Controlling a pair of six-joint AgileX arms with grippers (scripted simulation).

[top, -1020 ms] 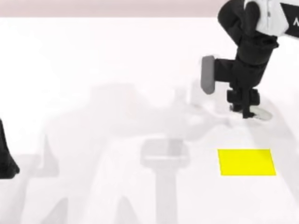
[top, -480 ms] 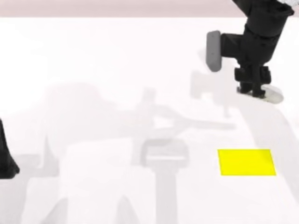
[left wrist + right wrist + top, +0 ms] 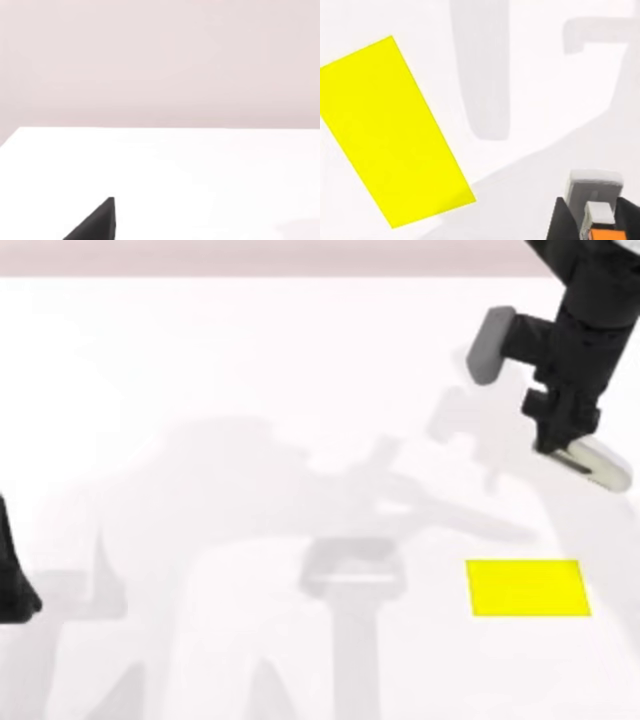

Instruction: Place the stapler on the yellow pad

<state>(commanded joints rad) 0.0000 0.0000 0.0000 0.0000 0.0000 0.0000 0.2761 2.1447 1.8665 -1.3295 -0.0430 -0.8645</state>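
Writing: none readable on the stapler, pad, desk or arms in any view.

Right arm: it enters from the top view's upper right corner and reaches down over the right part of the desk, black links stacked almost vertically, with a grey block projecting from the wrist toward the left.

Right claw: pointing down at the desk, its black fingers clamped on the stapler near one end. In the right wrist view my claw shows at the frame edge, dark fingers on either side of a grey-white piece with an orange part beside it.

Stapler: white-grey, elongated, lying slantwise in the top view, its free end toward the right edge. It is held in my right claw, above the pad in the top view and apart from it. I cannot tell whether it touches the desk.

Pad: flat yellow patch on the desk, right of centre, nothing resting on it. It fills much of the right wrist view, skewed.

Left arm: parked at the top view's left edge, only a black part visible.

Left claw: I cannot tell its state; the left wrist view gives only a dark wedge over the white desk.
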